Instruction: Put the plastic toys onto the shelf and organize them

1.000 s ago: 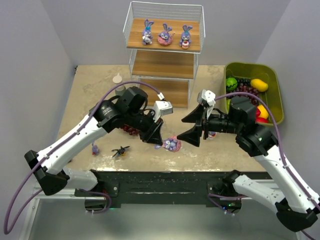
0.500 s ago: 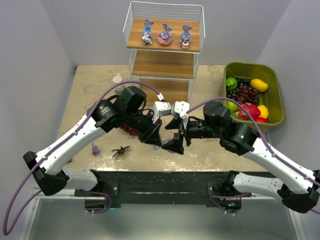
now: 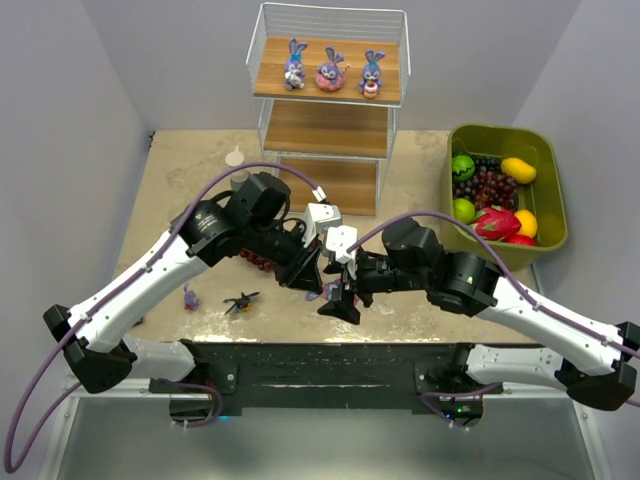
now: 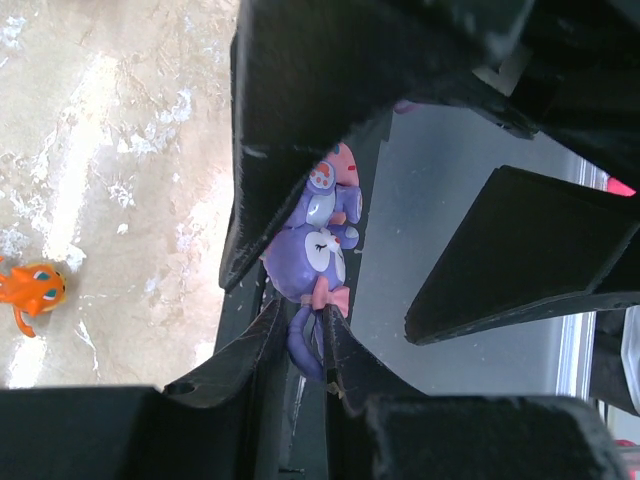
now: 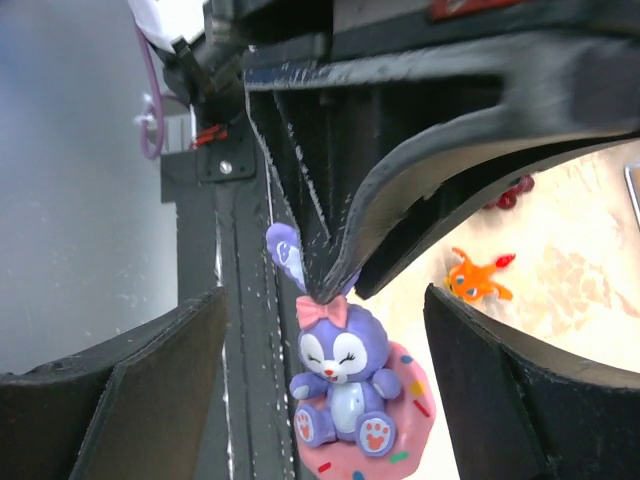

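My left gripper (image 4: 303, 338) is shut on one ear of a purple bunny (image 4: 312, 252) sitting in a pink ring; the toy (image 5: 345, 385) hangs below the fingers (image 5: 340, 230). My right gripper (image 5: 330, 395) is open, one finger on each side of the bunny, touching nothing. From above, both grippers (image 3: 312, 274) (image 3: 336, 297) meet over the table's near edge. The shelf (image 3: 325, 128) carries three bunnies (image 3: 330, 70) on its top board. A small purple toy (image 3: 190, 297), a black bug (image 3: 240, 300) and an orange creature (image 4: 35, 290) lie on the table.
An olive-green bin (image 3: 497, 131) of fruit stands at the right. A dark red grape bunch (image 3: 262, 261) lies under the left arm, and a bottle with a white cap (image 3: 236, 160) stands left of the shelf. The table's front edge runs just below the grippers.
The right arm has swung left across the table until its open jaws flank the bunny. The left arm has held nearly still with the bunny in its grip.
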